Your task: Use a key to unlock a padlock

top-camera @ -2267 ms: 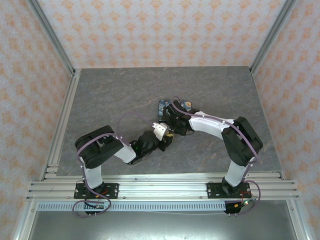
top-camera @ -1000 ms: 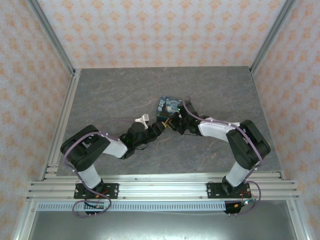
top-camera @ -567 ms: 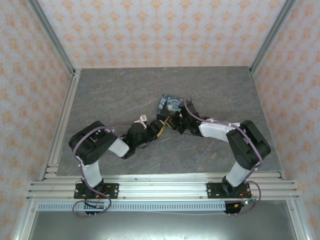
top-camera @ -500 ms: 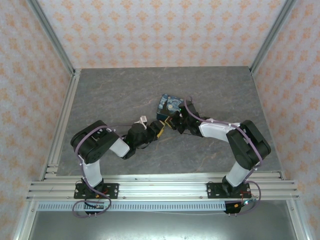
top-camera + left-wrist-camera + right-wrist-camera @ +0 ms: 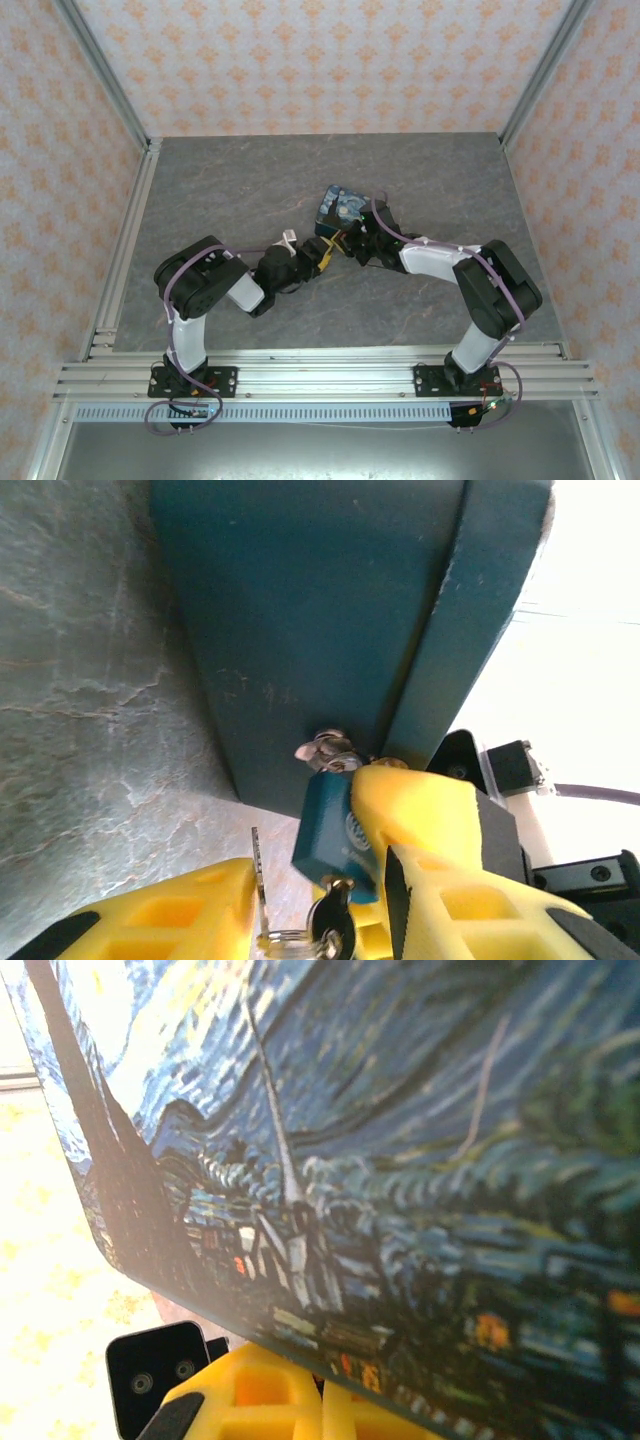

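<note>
At the centre of the overhead view, the left gripper [image 5: 322, 255] and right gripper [image 5: 349, 240] meet just below the one painted box [image 5: 343, 207]. In the left wrist view, at lower centre, one blue padlock [image 5: 330, 830] hangs from the box's hasp [image 5: 328, 748]. One key [image 5: 330, 920] sits in it and a second key [image 5: 258, 872] dangles beside; the left gripper's jaws stand apart around them. In the right wrist view, the right gripper is pinched closed at the bottom edge; on what, I cannot tell. Closing off-centre could snag the spare key, and the turn would slip.
</note>
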